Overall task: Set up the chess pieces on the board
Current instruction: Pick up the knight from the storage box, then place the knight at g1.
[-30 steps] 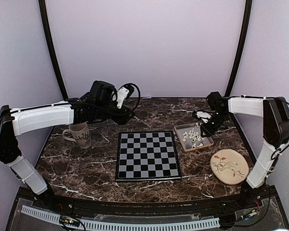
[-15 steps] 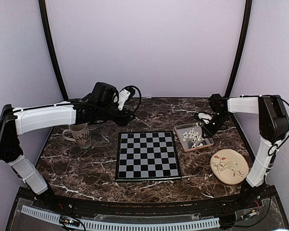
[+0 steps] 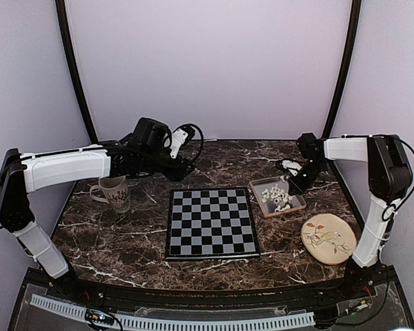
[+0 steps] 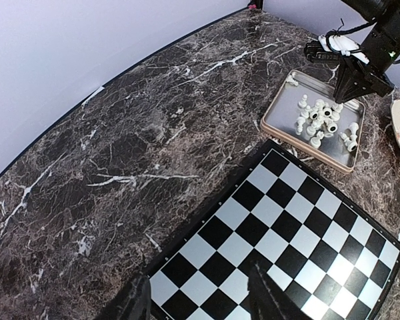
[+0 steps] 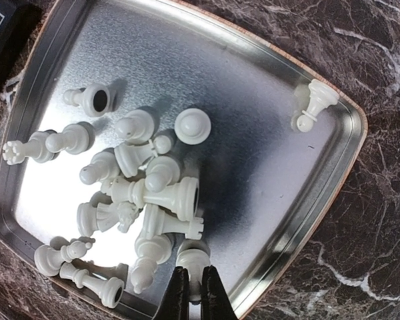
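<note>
Top external view: at the far left a mug [image 3: 114,192] is standing on the dark marble table [image 3: 124,238], well apart from the play area. Just right of it the left gripper [image 3: 181,170] is hovering above the table behind the far-left corner of the chessboard [image 3: 211,222]. In the left wrist view its dark fingers [image 4: 270,293] are standing spread, with nothing between them.

The chessboard is lying flat at the centre and every square that shows is bare, so no piece is sitting in place yet.

To the right of the board the chess pieces [image 5: 153,193] are lying jumbled in a metal tray [image 5: 350,167], most of them tipped over in one heap. One lone piece [image 5: 313,103] is resting apart near a corner of the tray.

The right gripper [image 5: 193,300] is reaching down into the tray at the edge of the heap. In the right wrist view its jaws are pressing nearly together and appear to be pinching a cream piece [image 5: 192,257], which is not yet clear of the tray.

At the far right a round plate with a bird drawing [image 3: 328,238] is lying unused.

Judging by this, the task is only beginning. The first pick is under way, and every placement is waiting to be done.
</note>
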Tool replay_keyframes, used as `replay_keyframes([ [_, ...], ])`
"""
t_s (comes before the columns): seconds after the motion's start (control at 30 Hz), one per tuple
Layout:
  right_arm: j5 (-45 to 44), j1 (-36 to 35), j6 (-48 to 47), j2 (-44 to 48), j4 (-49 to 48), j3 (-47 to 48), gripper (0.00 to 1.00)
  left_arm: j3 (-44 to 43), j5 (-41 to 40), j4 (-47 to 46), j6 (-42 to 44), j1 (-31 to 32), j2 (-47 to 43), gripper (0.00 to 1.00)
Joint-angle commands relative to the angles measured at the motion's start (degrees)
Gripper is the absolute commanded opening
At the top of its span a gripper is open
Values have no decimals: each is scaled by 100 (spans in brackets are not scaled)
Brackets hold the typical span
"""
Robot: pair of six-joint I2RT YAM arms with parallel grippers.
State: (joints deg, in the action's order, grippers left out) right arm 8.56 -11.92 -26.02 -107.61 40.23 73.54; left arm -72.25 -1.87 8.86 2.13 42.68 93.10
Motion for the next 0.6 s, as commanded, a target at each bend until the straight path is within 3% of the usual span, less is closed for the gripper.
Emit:
replay_keyframes([
  [0.0, -51, 6, 16, 178, 192, -47, 0, -176, 99, 92, -11, 40, -19, 52],
  [0.4, 259, -30, 133, 1097, 621, 81, 0, -191, 123, 122, -29, 57, 52, 52],
  [0.57, 654, -379, 46, 1394, 666, 15, 0, -198, 76, 124, -69, 57, 83, 52],
])
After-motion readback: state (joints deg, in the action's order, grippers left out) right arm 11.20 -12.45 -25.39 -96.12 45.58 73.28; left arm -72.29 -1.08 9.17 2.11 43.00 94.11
